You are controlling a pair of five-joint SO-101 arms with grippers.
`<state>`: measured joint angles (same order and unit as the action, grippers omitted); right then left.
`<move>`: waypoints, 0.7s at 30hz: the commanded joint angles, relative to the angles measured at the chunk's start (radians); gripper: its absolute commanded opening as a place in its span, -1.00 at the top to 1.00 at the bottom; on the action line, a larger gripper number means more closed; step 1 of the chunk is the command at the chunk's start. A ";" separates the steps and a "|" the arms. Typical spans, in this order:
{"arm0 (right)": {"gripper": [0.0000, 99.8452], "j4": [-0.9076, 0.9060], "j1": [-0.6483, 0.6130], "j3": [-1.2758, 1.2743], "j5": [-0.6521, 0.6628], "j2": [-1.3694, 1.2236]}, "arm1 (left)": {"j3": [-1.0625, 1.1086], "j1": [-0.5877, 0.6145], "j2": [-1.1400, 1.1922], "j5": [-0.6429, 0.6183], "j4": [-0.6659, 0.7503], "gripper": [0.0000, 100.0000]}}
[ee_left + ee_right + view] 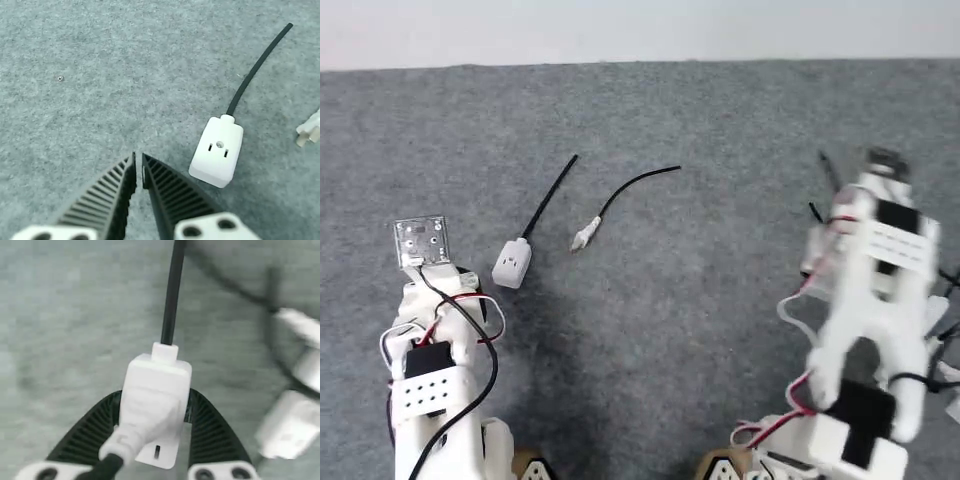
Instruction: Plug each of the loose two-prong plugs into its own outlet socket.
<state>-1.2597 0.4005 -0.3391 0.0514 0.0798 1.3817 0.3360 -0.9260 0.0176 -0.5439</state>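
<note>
Left pincer (139, 167): all but closed, just a sliver between the jaws, and nothing in it. It hangs over bare counter (100, 75), just beside the loose socket.
Loose socket (216, 157): flat on the counter, slots facing up, black cord trailing away from the arm. Nothing is plugged into it.
Loose plug (585, 237): lying near that socket's cord, apart from it, its own cord curving off toward the middle of the counter.
Right pincer (155, 396): clamped on the held socket, one jaw on each side of the white body.
Held socket (152, 375): up off the counter on the right side, cord running straight out ahead.
Held plug (131, 440): sitting on the held socket's face. I can't tell whether it is fully seated, and one slot shows beside it.
Done so far: by my read, one pair is joined or very nearly so.
Left to do: the pair by the left arm is not yet started. Plug and socket both need picking up and mating.
</note>
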 commanded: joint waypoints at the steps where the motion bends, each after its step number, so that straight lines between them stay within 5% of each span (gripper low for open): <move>1: 0.97 0.058 0.156 0.014 0.114 -0.036 | -0.031 -0.034 -0.015 -0.008 0.003 0.97; 8: 0.49 0.005 0.191 0.040 0.238 -0.140 | -0.031 -0.080 -0.015 -0.012 -0.044 0.64; 21: 0.49 -0.404 0.143 0.301 0.138 0.087 | -0.081 -0.117 0.006 -0.029 -0.072 0.52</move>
<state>-1.6049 0.5785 -0.0921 0.2232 0.0660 1.3817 0.2562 -0.9260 -0.0023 -0.6114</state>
